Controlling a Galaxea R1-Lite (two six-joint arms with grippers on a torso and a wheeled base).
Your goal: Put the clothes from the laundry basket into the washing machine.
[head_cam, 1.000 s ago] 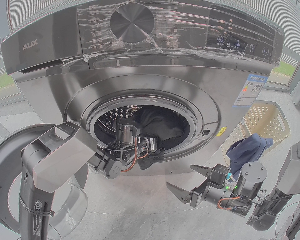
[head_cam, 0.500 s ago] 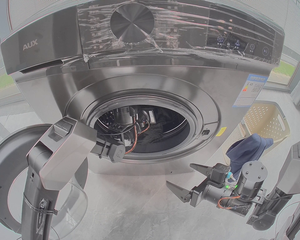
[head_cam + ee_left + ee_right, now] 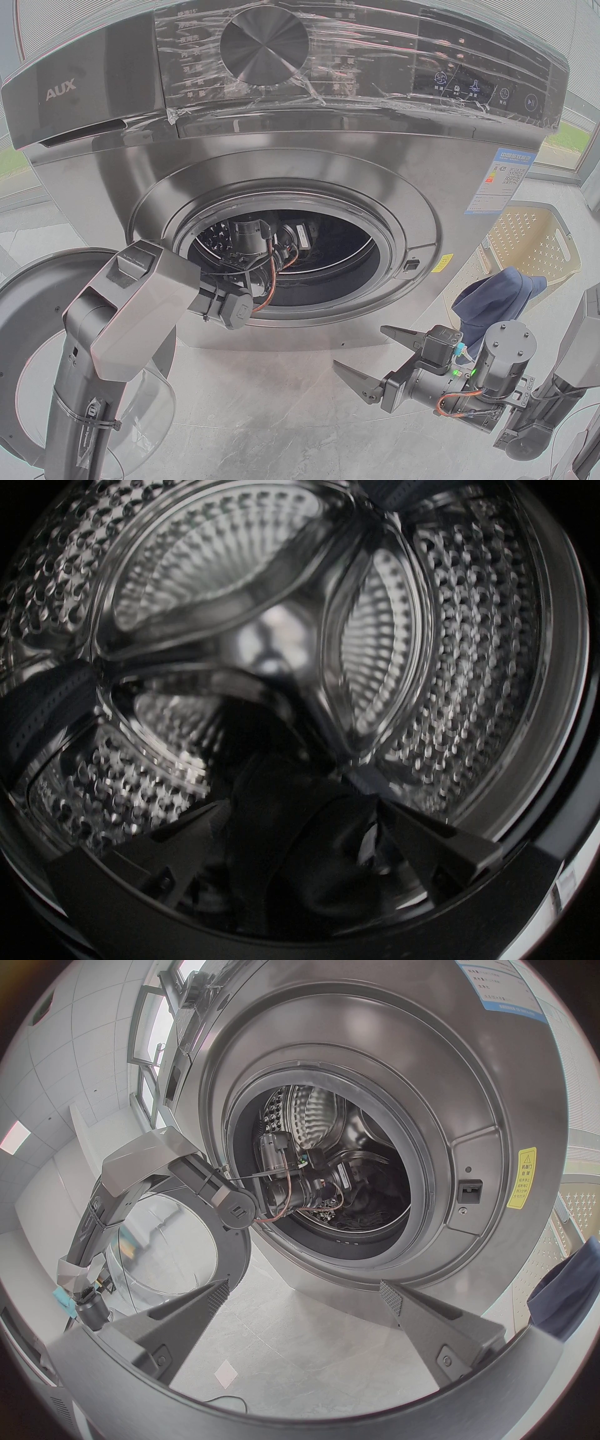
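Observation:
My left arm reaches through the washing machine's round opening (image 3: pixel 284 262), its wrist (image 3: pixel 250 240) just inside the rim. Inside the steel drum (image 3: pixel 437 655) my left gripper (image 3: pixel 303 805) is open. A black garment (image 3: pixel 300 861) lies on the drum floor between and below its fingers, and I cannot tell whether it touches them. My right gripper (image 3: pixel 358 347) hangs open and empty above the floor in front of the machine. A navy garment (image 3: pixel 500 300) drapes over the rim of the beige laundry basket (image 3: pixel 537 240) to the machine's right.
The machine's glass door (image 3: pixel 25 325) stands swung open on the left, close behind my left arm. Grey tiled floor (image 3: pixel 281 412) lies free between the machine and my right gripper. The basket leans beside the machine's right side.
My left arm has pushed deeper into the drum. The black garment that hung over the door rim is now fully inside. The right arm has stayed put.

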